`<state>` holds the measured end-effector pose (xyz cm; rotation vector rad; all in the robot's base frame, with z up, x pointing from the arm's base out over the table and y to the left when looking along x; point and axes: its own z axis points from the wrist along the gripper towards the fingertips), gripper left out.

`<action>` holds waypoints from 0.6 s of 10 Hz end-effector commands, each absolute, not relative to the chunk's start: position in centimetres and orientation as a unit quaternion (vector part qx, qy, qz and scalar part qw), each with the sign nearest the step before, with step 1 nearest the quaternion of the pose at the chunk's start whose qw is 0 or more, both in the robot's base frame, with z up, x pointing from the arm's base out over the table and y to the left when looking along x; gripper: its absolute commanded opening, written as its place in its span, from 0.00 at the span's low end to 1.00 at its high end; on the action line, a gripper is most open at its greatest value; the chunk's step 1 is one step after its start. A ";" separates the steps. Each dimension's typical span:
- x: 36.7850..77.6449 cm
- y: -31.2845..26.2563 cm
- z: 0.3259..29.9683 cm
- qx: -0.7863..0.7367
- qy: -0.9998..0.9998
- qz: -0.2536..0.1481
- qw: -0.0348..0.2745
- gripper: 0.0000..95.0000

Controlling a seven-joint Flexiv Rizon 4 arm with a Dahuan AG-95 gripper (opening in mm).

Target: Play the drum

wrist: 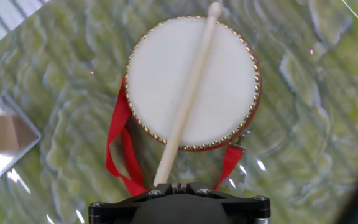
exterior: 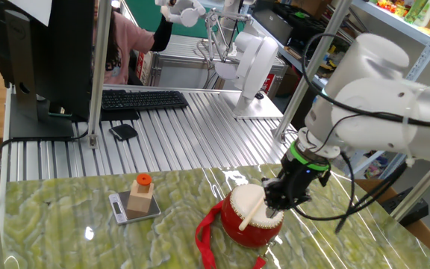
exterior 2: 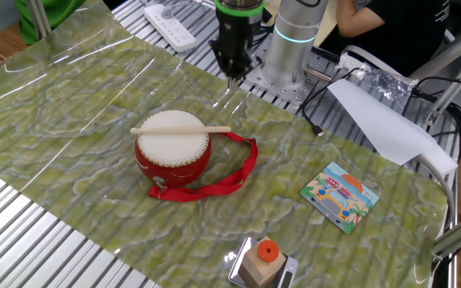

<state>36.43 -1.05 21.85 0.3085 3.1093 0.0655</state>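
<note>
The red drum (exterior: pixel 234 218) with a cream skin stands on the green mat, its red ribbon strap (exterior 2: pixel 232 172) trailing beside it. It also shows in the other fixed view (exterior 2: pixel 173 156) and in the hand view (wrist: pixel 229 74). A pale wooden drumstick (exterior 2: pixel 182 129) lies flat across the skin, also seen from the hand (wrist: pixel 188 93). My gripper (exterior 2: pixel 234 74) hangs above the stick's near end, apart from it. Its fingers look shut with nothing between them. It sits at the drum's right side in one fixed view (exterior: pixel 278 202) and at the bottom edge of the hand view (wrist: pixel 174 185).
A wooden block with an orange cap (exterior: pixel 142 196) stands on a small scale (exterior: pixel 122 209) left of the drum. A picture card (exterior 2: pixel 340 196) lies on the mat. A keyboard (exterior: pixel 142 99), a monitor and a person are at the back.
</note>
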 end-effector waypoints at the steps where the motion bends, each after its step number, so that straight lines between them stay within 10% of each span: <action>1: 35.0 -1.1 22.8 0.047 0.999 0.004 0.005 0.00; 6: 34.9 -2.9 23.8 0.034 0.999 0.004 0.012 0.00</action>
